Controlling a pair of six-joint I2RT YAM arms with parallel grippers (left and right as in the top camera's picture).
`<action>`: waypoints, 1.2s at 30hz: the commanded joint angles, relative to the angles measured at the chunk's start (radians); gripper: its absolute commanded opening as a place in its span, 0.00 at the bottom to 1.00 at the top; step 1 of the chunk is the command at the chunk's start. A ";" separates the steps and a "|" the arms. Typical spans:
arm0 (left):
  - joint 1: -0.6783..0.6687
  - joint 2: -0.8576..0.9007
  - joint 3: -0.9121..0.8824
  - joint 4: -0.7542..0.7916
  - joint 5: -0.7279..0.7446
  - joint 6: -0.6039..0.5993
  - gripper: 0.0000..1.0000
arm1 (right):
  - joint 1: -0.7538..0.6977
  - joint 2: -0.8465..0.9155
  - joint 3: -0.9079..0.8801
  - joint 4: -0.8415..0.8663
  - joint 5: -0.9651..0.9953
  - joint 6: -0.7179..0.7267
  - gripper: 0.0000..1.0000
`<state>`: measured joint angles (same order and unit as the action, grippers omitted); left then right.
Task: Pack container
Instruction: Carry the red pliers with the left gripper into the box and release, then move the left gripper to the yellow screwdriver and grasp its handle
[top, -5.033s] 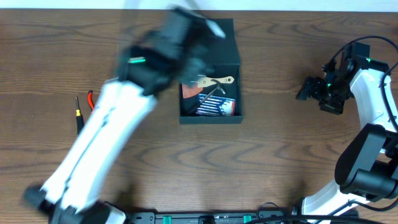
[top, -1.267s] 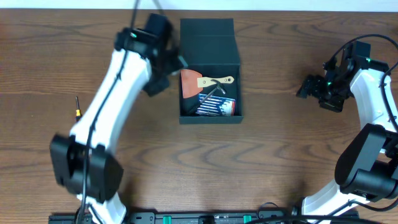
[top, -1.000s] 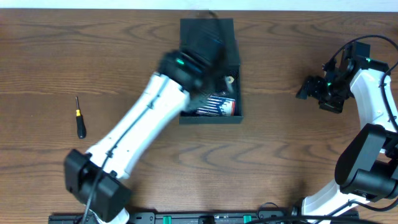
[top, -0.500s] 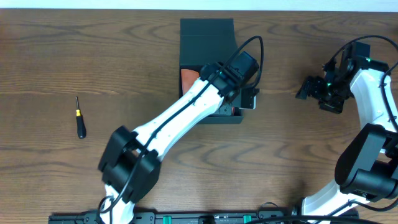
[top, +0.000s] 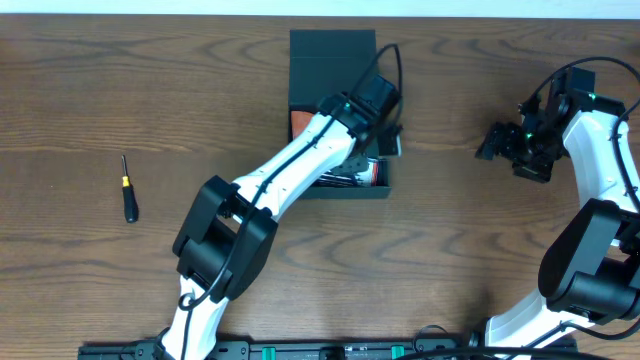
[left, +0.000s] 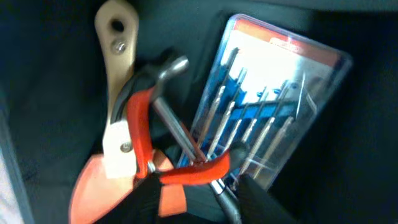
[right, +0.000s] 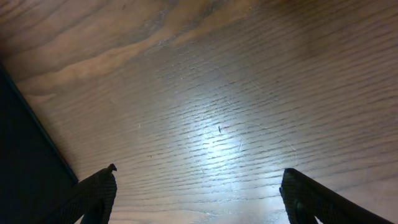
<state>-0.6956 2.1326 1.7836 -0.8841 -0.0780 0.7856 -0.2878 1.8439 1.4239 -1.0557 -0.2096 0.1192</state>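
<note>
The dark teal container (top: 332, 52) stands at the back middle of the table with its flap lid open. My left gripper (top: 386, 140) hangs over its right half. In the left wrist view the left gripper (left: 199, 202) is open, its fingers (left: 149, 200) either side of a red pliers handle (left: 93, 193). Red-handled pliers (left: 140, 118) lie loose on top, across a wooden scraper handle (left: 115, 50), a metal rod (left: 174, 124) and a clear pack of screwdrivers (left: 273, 106). My right gripper (top: 492, 145) is far to the right, open (right: 199, 193) above bare wood.
A small screwdriver (top: 127, 190) with a black and yellow handle lies on the table far to the left. The left arm (top: 270, 190) stretches diagonally from the front edge to the container. The right arm (top: 600, 170) stands along the right edge.
My left arm has swung from the container's left side to over its inside. Its jaws have parted and the red pliers now lie in the container. The right arm is unmoved.
</note>
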 joint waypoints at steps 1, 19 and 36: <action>0.030 -0.100 0.004 -0.016 -0.012 -0.200 0.51 | 0.000 0.002 -0.002 -0.003 -0.008 0.008 0.86; 0.739 -0.440 -0.013 -0.325 -0.088 -0.414 0.74 | 0.000 0.002 -0.002 0.036 -0.008 0.008 0.89; 1.059 -0.136 -0.171 -0.309 0.165 -0.510 0.66 | 0.000 0.002 -0.002 0.088 -0.008 0.007 0.88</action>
<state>0.3660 1.9598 1.6592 -1.2015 0.0460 0.2871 -0.2878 1.8439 1.4235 -0.9703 -0.2100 0.1196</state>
